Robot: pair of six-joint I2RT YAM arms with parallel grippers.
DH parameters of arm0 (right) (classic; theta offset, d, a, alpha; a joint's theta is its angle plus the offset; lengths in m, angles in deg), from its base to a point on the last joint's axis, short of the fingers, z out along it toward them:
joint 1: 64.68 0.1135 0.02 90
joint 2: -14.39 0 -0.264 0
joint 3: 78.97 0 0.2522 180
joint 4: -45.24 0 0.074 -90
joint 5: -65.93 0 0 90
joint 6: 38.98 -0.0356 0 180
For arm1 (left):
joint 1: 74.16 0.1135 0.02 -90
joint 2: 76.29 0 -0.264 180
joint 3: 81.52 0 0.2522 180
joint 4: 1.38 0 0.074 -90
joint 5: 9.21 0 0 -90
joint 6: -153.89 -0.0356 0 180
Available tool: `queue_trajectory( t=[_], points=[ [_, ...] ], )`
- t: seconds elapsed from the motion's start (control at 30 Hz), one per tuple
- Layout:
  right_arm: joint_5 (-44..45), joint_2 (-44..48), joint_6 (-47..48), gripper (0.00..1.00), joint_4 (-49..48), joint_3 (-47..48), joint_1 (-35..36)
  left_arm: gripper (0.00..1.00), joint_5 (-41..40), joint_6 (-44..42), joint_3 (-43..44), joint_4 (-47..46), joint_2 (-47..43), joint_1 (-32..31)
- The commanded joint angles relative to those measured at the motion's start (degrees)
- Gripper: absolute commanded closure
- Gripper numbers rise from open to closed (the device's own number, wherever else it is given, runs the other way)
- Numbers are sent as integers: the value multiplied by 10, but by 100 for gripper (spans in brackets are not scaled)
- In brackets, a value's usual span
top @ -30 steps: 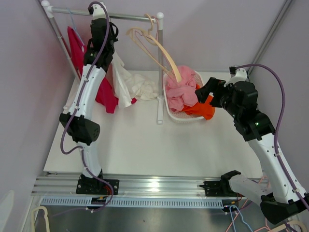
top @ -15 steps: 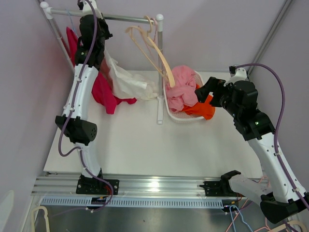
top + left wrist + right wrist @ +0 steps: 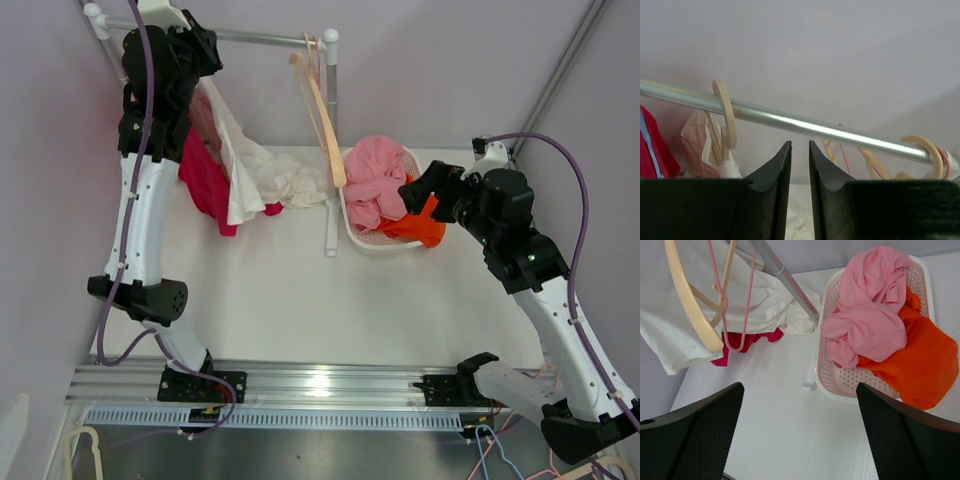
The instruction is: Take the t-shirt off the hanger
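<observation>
A white t-shirt (image 3: 250,165) drapes from high at the left end of the rail (image 3: 260,38) down to the table. It also shows in the right wrist view (image 3: 670,340). My left gripper (image 3: 198,45) is raised just under the rail, its fingers nearly closed (image 3: 799,145) with nothing between them. A cream hanger hook (image 3: 725,115) sits on the rail (image 3: 815,127) to its left. My right gripper (image 3: 415,190) is wide open (image 3: 799,387) and empty above the table beside the basket.
Empty cream hanger (image 3: 325,120) and thin pink hanger (image 3: 745,315) hang at the rail's right end by the rack post (image 3: 330,150). A red garment (image 3: 205,180) hangs at left. A white basket (image 3: 355,225) holds pink (image 3: 375,175) and orange (image 3: 420,225) clothes.
My left arm has risen toward the rail. The empty hangers swung right. The right arm is still.
</observation>
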Motion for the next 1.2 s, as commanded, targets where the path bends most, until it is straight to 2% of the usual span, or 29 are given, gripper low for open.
queue_trajectory(
  t=[0.0, 0.1, 0.17, 0.37, 0.53, 0.87, 1.03, 1.13, 1.17],
  points=[
    [-10, 12, -8, 0, -30, -8, 4, 75, -30, 12, 6, 51, -3, -16],
    [-16, 12, -9, 0, -33, -10, 5, 53, -77, -1, 33, 69, 8, -17],
    [-18, 12, -5, 1, -31, -8, 5, 45, -111, -15, 42, 74, 16, -17],
    [-9, 10, -2, 0, -29, 5, 5, 43, -188, -17, 43, 63, 37, -17],
    [-8, 7, 1, 1, -37, 11, 4, 37, -201, -45, 67, 49, 71, -17],
    [5, 3, 16, 1, -45, 7, 1, 38, -241, -58, 50, -19, 104, -16],
    [7, 2, 23, 1, -48, 4, -3, 39, -245, -80, 40, -84, 129, -16],
    [5, -2, 25, 1, -48, 4, -6, 40, -241, -83, 49, -98, 152, -13],
    [5, -3, 25, 0, -48, 4, -7, 43, -241, -83, 49, -100, 157, -12]
  ],
)
